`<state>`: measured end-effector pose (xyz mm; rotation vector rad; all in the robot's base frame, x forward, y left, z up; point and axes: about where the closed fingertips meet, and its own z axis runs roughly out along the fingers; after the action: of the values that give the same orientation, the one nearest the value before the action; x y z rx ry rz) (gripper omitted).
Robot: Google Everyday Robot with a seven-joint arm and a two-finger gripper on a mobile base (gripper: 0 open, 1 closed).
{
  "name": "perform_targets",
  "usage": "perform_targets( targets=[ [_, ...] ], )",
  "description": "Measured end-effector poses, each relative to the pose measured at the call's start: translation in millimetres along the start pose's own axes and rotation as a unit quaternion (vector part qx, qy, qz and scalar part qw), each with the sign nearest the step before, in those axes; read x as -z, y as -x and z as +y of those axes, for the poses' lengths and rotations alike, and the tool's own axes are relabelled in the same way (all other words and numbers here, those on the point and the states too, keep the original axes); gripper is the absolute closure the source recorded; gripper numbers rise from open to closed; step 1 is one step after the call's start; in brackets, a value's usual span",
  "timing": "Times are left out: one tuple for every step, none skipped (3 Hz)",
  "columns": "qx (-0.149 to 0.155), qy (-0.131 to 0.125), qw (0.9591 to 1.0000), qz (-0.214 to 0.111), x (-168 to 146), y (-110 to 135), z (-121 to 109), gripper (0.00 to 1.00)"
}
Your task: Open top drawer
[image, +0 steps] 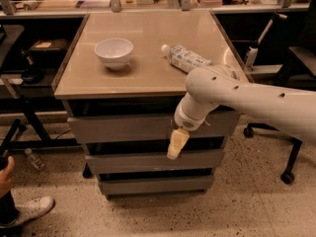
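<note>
The top drawer (pixel 123 128) is the widest grey front of three, just under the tan tabletop (pixel 148 73), with a dark gap above it. Two narrower grey fronts sit below it (pixel 128 161) (pixel 148 184). My white arm (pixel 247 100) reaches in from the right across the cabinet's front right corner. My gripper (pixel 176 144) points down in front of the lower edge of the top drawer, right of centre, over the gap to the middle drawer. The arm hides the right part of the top drawer front.
A white bowl (pixel 113 52) and a plastic bottle lying on its side (pixel 185 58) are on the tabletop. An office chair base (pixel 289 174) stands at the right. A person's shoe (pixel 29 209) and hand (pixel 5 174) are at the lower left, near a black stand (pixel 24 117).
</note>
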<state>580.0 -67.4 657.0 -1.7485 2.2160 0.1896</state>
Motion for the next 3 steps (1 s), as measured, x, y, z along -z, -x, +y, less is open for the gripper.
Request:
perform_targets(
  targets=[
    [-0.003,0.019,0.9998,0.011,-0.6,-9.8,18.4,0.00],
    [-0.008,0.047,0.9987,0.019,5.7,-24.1,45.8,0.00],
    [-0.013,0.082,0.9961,0.030,20.4,-46.3,86.0,0.00]
  ],
)
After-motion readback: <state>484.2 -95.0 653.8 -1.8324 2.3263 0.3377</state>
